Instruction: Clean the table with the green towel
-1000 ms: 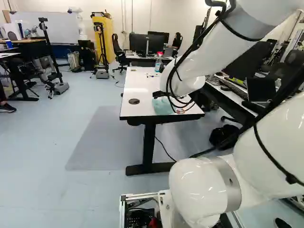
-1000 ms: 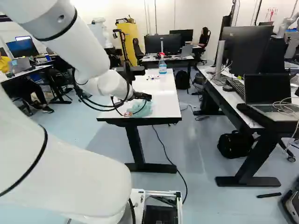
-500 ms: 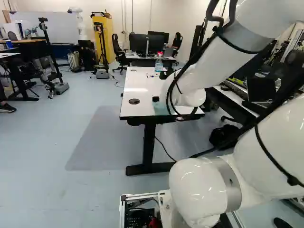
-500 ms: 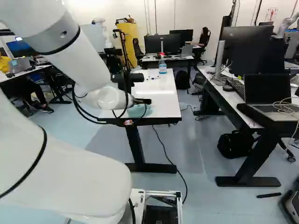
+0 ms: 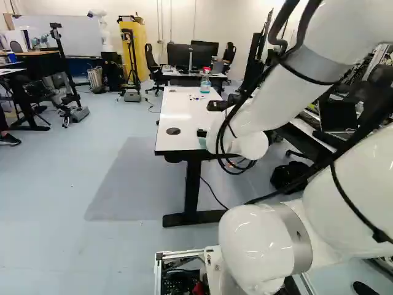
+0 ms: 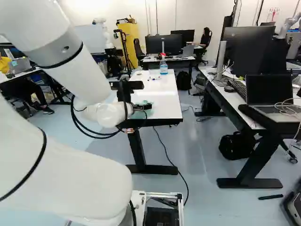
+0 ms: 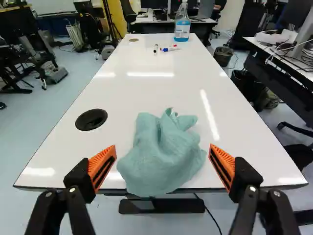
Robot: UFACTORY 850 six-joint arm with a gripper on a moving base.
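My gripper (image 6: 143,107) is at the near end of the white table (image 6: 162,96), partly hidden by the wrist in the right base view. Seen from the wrist, the gripper (image 7: 163,152) stands wide open, its orange pads well apart. The green towel (image 7: 162,152) lies crumpled at the table's near edge, framed by the two fingers with neither gripping it. In the left base view only a bit of the towel (image 5: 202,142) shows beside the wrist.
On the table are a round black grommet (image 7: 91,119), markers (image 7: 169,48) and a blue spray bottle (image 7: 182,23) at its far end. To the right stands a desk (image 6: 225,96) with monitors and a laptop. Another robot (image 6: 288,23) is at the far right.
The wrist has tilted and lowered a little towards the near side, and its black camera mount has risen into fuller view. The towel stays at the near edge. The base has not moved.
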